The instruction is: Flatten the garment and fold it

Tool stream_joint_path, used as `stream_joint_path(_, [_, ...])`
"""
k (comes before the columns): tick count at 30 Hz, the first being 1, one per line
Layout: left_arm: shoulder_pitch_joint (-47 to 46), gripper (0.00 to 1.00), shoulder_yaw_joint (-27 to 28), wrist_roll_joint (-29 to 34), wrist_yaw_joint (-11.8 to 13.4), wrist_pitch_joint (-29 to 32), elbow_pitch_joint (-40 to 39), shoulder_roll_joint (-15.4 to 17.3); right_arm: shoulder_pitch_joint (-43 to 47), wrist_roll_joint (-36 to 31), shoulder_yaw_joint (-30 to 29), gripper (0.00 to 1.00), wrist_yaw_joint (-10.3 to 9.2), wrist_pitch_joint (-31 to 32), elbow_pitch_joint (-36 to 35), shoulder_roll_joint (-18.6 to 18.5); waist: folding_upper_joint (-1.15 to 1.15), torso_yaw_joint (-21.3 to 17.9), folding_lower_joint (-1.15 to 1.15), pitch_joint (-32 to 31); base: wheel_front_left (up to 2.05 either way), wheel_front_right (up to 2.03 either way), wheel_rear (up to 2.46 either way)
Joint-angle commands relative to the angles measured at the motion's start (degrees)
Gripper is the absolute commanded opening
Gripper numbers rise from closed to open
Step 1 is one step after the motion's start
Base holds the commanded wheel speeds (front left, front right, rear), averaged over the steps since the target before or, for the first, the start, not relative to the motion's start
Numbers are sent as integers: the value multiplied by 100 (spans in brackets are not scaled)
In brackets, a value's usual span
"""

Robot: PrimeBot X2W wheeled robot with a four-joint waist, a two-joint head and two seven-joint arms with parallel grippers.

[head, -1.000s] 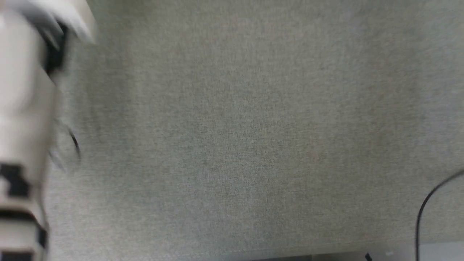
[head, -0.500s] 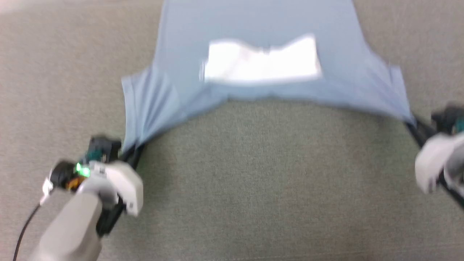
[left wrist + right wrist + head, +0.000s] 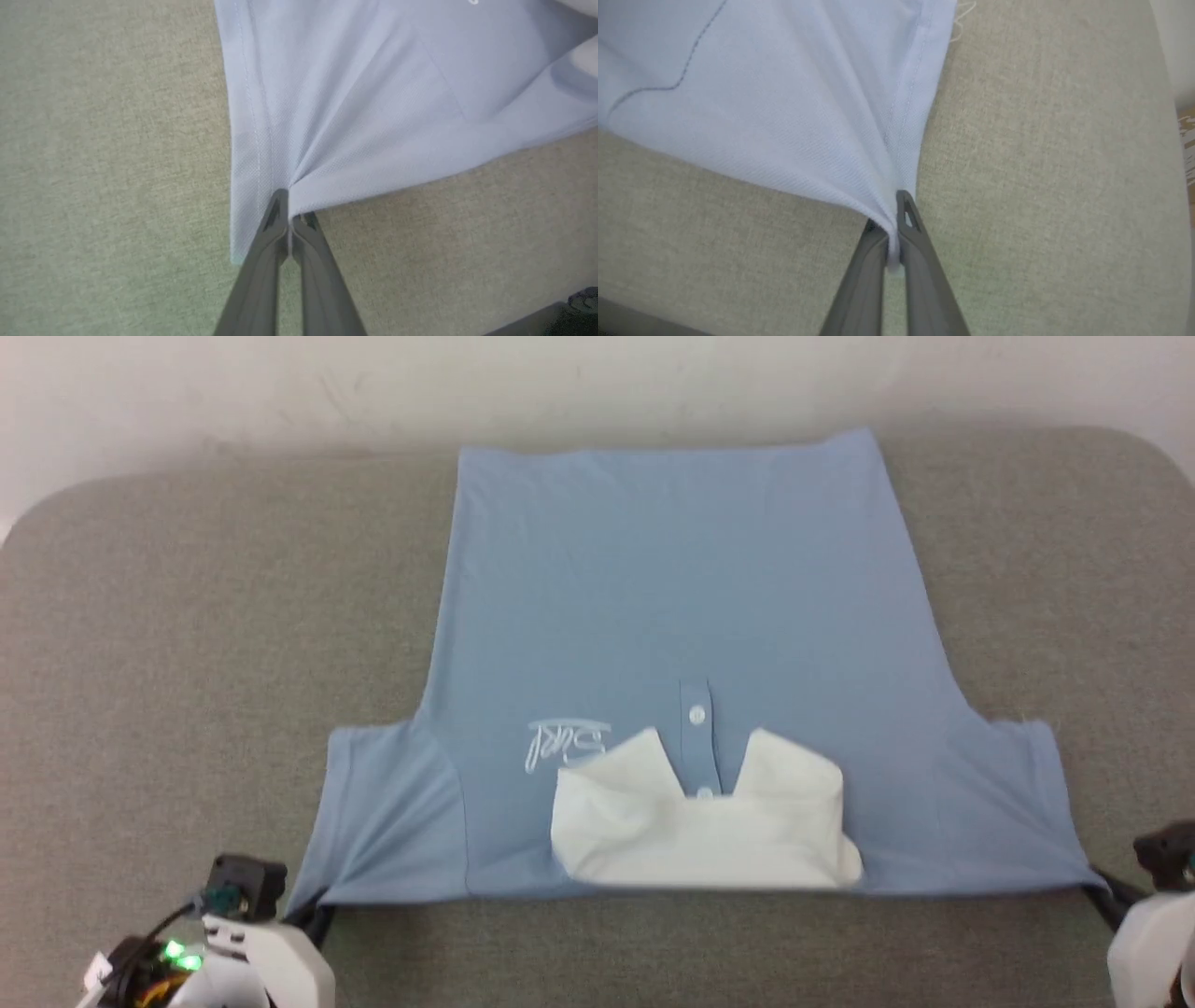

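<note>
Pinching the garment (image 3: 672,579), spread on the grey table (image 3: 187,616), my left tool (image 3: 286,219) and right tool (image 3: 891,217) are closed on what seem its sleeve corners.

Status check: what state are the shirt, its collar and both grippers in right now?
garment: spread flat, front up, unfolded, sleeves drawn toward the robot
collar: white, turned down, slightly rumpled
left gripper: shut on the garment's sleeve corner
right gripper: shut on the opposite sleeve corner
</note>
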Motion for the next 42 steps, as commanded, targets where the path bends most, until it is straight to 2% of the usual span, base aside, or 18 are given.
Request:
stream_joint_path(1, [221, 0, 38, -71, 114, 93, -25, 109, 236, 59, -70, 0, -19, 122, 40, -107, 0, -19, 1, -187, 0, 0, 0])
stream_joint_path(8, [809, 0, -76, -371, 203, 581, -519, 99, 1011, 373, -197, 0, -19, 685, -315, -251, 0, 15, 1, -371, 0, 0, 0])
stream_joint_path(13, [945, 0, -115, -505, 301, 716, -950, -27, 1134, 451, -457, 0, -19, 825, -623, -330, 0, 65, 1, -313, 0, 0, 0])
stream_joint_path(14, [952, 0, -124, -526, 321, 749, -1033, -53, 1116, 462, -529, 5, -19, 840, -704, -333, 0, 86, 1, -281, 0, 0, 0])
stream_joint_path(15, [956, 0, -142, -533, 337, 784, -1120, -69, 1101, 500, -600, 100, -19, 864, -793, -334, 0, 109, 1, -248, 0, 0, 0])
stream_joint_path(23, [828, 0, -360, -403, 508, 1095, -2072, -194, 614, 815, -1251, 100, -19, 1464, -1713, -670, 0, 483, 1, 389, 0, 0, 0])
stream_joint_path(31, [555, 0, -404, 14, 913, 1201, -3203, -226, -816, 1038, -1861, 100, -19, 2521, -2342, -764, 0, 1074, 1, 1543, 0, 0, 0])
stream_joint_path(36, [454, 0, -488, 244, 1090, 1196, -3728, -325, -2031, 923, -1898, 100, -19, 3407, -2200, -947, 0, 1429, 1, 2254, 0, 0, 0])
stream_joint_path(42, [343, 0, -679, 314, 1144, 1123, -4099, -631, -3296, 738, -2021, 100, -19, 4193, -1468, -1002, 0, 1892, 1, 2820, 0, 0, 0])
